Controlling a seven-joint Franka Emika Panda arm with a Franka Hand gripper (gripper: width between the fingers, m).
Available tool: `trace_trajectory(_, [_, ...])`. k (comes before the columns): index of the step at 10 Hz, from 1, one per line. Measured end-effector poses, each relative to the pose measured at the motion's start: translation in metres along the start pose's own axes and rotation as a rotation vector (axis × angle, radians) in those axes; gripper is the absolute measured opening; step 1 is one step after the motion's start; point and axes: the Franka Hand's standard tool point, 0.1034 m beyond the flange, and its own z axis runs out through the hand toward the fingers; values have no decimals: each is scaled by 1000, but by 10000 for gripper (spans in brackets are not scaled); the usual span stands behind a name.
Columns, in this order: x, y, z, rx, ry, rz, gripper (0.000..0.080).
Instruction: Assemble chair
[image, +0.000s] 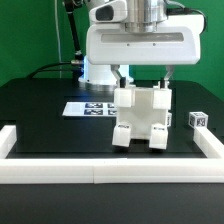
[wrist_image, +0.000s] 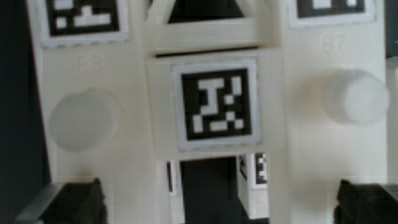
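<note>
The chair stands as the main obstacle right beneath the gripper, whose jaws stand wide apart, with a small tagged cube near on the exterior view's right, the white border rail along the near edge, and bare black table free on the exterior view's left.

We record the chair as plain white, bearing black-and-white square tags. Table black; border rail white; marker board white with black square patterns; backdrop green.
</note>
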Motion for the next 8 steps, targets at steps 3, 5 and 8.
trace_trajectory(3, [12,-4,2,-3,13,-3,649])
trace_trajectory(5, [20,-6,2,-3,24,-5,649])
trace_trajectory(8, [31,-10,1,0,74,-8,649])
